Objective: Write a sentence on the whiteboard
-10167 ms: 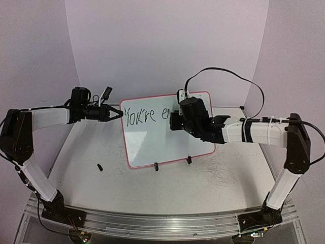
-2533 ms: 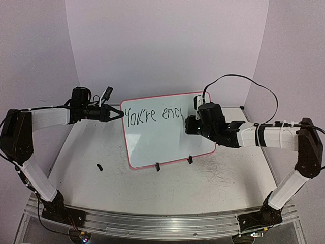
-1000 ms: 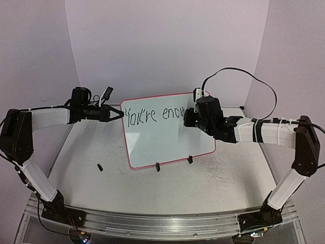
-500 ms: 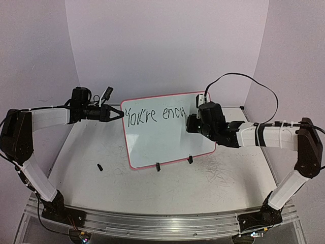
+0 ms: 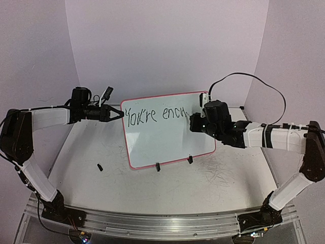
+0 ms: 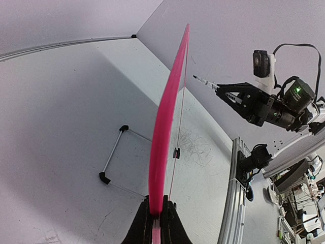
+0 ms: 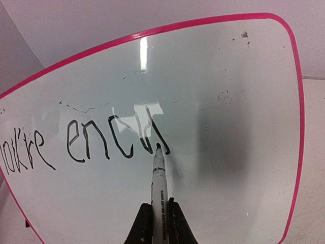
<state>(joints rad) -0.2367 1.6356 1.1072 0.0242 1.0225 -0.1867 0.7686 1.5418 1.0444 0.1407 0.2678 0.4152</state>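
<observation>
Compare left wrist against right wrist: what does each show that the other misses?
Left wrist only: the whiteboard edge-on, its rim clamped in the left gripper, the wire stand behind it, and the right gripper seen from the side.
Right wrist only: the board's face with the sentence, unfinished, and the marker tip at the last stroke.
Both: the pink-rimmed board and the marker held in the right gripper's shut fingers.

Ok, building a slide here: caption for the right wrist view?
Right gripper holds a marker, tip at the whiteboard, sentence unfinished.
</observation>
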